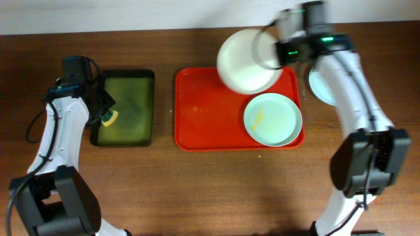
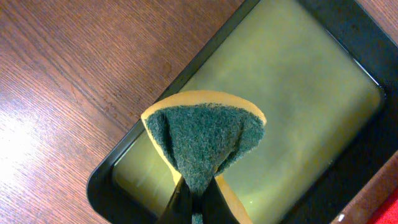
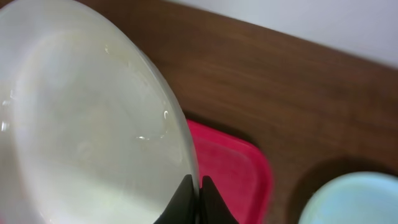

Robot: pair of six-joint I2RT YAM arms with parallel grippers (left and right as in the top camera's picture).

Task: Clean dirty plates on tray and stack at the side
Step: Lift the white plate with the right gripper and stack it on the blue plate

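The right fingers (image 3: 185, 203) are clamped on the rim of the white plate (image 3: 93, 124), one on either face, and hold it tilted in the air over the far right corner of the red tray (image 3: 231, 167). The plate face turned to the wrist camera is glossy and shows no yellow smear that I can make out. Out past the tray's right edge, a pale mint plate (image 3: 356, 200) lies on the worktop (image 1: 197, 190), partly under the right arm in the overhead view, which I take to be the start of the side stack. A second mint plate (image 1: 273, 118) sits flat in the near right part of the tray with a yellow streak on it. On the other side, the left fingers (image 2: 179, 210) are closed on a folded sponge (image 2: 205, 140), green scouring face outward, held above the dark green tray (image 2: 99, 186), which holds a murky liquid. Sponge and lifted plate are well apart. The step in hand looks like the handling of the white plate. I cannot tell whether it is being brought for a wipe or carried off to the stack. If it is clean, the next move calls for swinging it right, levelling it and lowering it squarely onto the mint plate beside the tray before letting go. If not, the sponge must cross to meet it. The smeared mint plate is left to do.
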